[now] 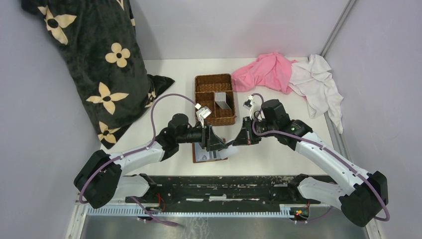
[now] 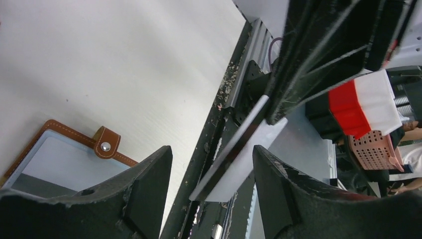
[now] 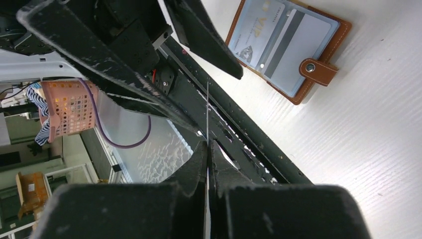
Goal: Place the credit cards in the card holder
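The brown leather card holder (image 1: 209, 155) lies open on the table near the front edge, partly under my left gripper (image 1: 219, 144). Its snap tab (image 2: 105, 144) shows in the left wrist view, and its slots (image 3: 278, 40) hold cards. My right gripper (image 3: 207, 149) is shut on a grey credit card (image 3: 207, 114), seen edge-on there. That credit card (image 2: 239, 159), with a dark stripe, reaches between the fingers of my left gripper (image 2: 211, 154), which stands open around it without touching. More credit cards (image 1: 222, 99) stand in the wicker basket (image 1: 201, 82).
The wicker basket sits behind both grippers. A pink cloth (image 1: 263, 72) and a white cloth (image 1: 321, 84) lie at the back right. A black flowered cushion (image 1: 94, 64) leans at the back left. A black rail (image 1: 214, 186) runs along the near edge.
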Tool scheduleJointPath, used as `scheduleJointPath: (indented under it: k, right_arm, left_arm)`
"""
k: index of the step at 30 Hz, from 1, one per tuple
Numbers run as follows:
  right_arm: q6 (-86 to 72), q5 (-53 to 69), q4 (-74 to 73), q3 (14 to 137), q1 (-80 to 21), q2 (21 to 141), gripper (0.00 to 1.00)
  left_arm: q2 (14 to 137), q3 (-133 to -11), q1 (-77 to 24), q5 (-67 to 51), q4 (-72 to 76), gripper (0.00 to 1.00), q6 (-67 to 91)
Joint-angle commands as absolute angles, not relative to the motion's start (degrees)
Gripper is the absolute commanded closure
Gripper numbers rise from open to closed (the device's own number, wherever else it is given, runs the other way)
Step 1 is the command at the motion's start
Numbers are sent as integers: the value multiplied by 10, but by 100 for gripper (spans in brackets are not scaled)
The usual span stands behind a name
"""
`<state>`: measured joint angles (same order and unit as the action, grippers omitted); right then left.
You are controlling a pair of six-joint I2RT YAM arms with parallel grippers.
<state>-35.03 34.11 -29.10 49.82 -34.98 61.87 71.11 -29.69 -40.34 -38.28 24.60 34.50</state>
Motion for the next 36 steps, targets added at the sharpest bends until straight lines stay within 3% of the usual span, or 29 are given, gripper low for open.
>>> scheduleJointPath:
  k: [1,5,20,24,29,36]
  right_arm:
    - [-356,388,-241,482,-328,625,99]
    - [-364,416,-213,465,-316,634,99]
    - [-388,470,-157,456,-279,664,99]
    - [-392,475,-146,454,-272,672,98]
    - [-380,442,-161,464,-269,669,71]
    - [-364,353,-175,465,-269,650,61]
  left_arm:
    - [712,-292,-405,-427,310,33,344]
    - [731,-290,-405,-450,334,41,356]
    - [785,-295,-406,-503,383,97,387]
    - [793,-288,-405,-499,409,97,402]
    - [782,-268,-404,-447,417,97,413]
    - [718,-209,-405,-302,422,97,439]
